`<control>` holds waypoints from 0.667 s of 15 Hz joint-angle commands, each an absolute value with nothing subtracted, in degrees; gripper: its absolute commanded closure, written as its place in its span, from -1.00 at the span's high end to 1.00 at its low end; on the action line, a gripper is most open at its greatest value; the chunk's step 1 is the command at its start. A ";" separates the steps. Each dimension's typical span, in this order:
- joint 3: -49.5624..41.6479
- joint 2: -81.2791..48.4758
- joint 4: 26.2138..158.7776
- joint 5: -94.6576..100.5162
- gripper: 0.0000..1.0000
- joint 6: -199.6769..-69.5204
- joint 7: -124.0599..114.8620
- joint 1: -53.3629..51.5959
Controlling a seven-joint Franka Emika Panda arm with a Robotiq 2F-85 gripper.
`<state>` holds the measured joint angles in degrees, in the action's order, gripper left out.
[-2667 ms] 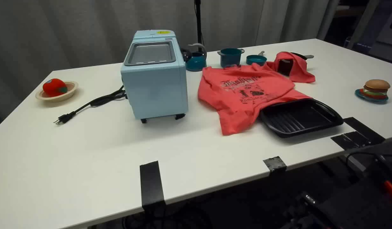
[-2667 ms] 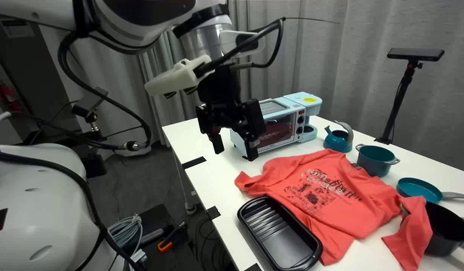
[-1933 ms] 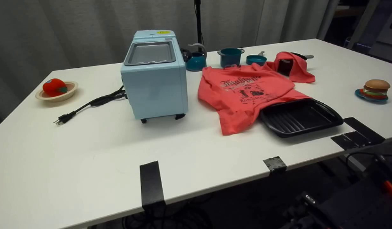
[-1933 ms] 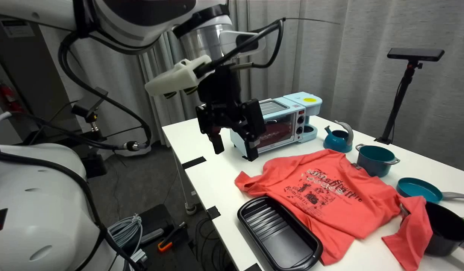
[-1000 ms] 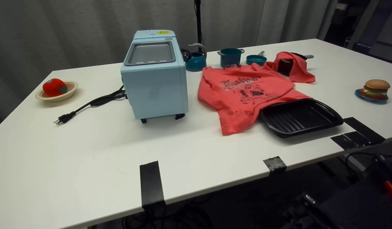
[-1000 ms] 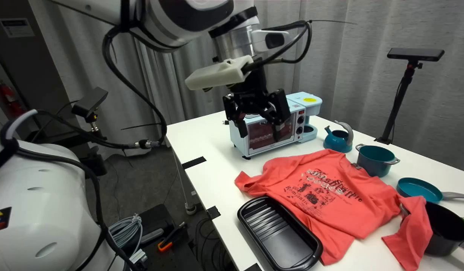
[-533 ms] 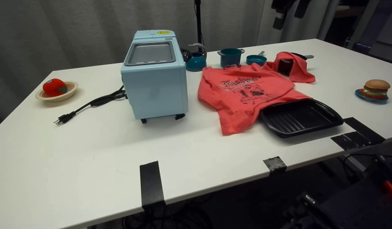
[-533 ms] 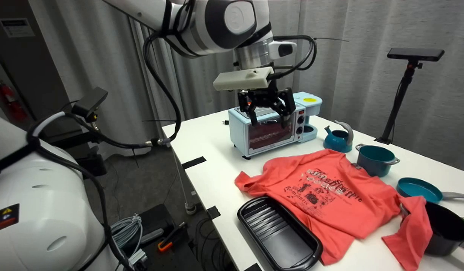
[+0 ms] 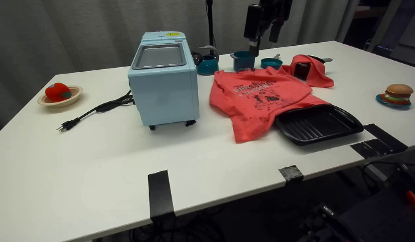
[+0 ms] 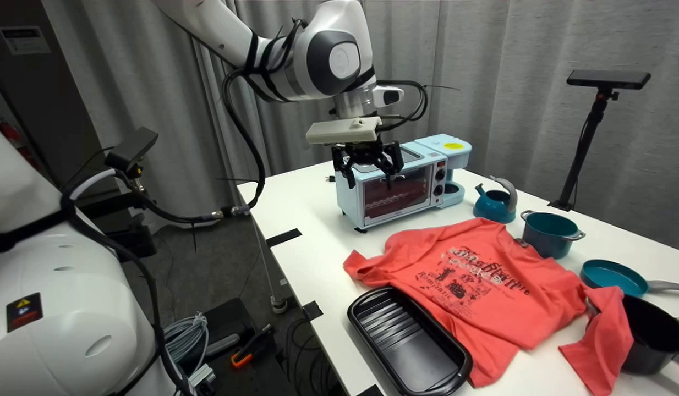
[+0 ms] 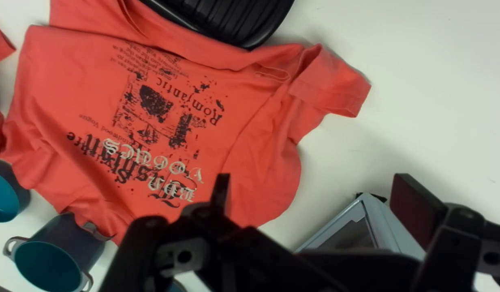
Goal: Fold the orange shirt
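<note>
gripper (image 11: 316, 196) — jaws apart | orange shirt (image 11: 169, 117) rumpled | burger (image 9: 398, 94) — in an exterior view only

On white table (image 9: 93, 161): orange shirt (image 9: 261, 101), appliance (image 9: 165, 89), tray (image 9: 320, 124)

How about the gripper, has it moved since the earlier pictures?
Yes. In an exterior view, the gripper has come down and leftward in the picture: just before, right of the teal pot, it now partly hides that pot.

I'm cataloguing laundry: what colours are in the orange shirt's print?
Mostly black, partly off-white; the print shows best in the wrist view.
</note>
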<state>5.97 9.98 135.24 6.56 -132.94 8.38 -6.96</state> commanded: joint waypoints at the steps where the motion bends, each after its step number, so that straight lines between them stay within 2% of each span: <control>1: 6.83 8.40 133.63 4.78 1.00 -132.75 9.07 -8.08; 10: 7.04 7.56 134.49 5.61 1.00 -133.68 8.78 -7.95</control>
<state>7.02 8.68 134.72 6.39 -132.94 8.39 -7.77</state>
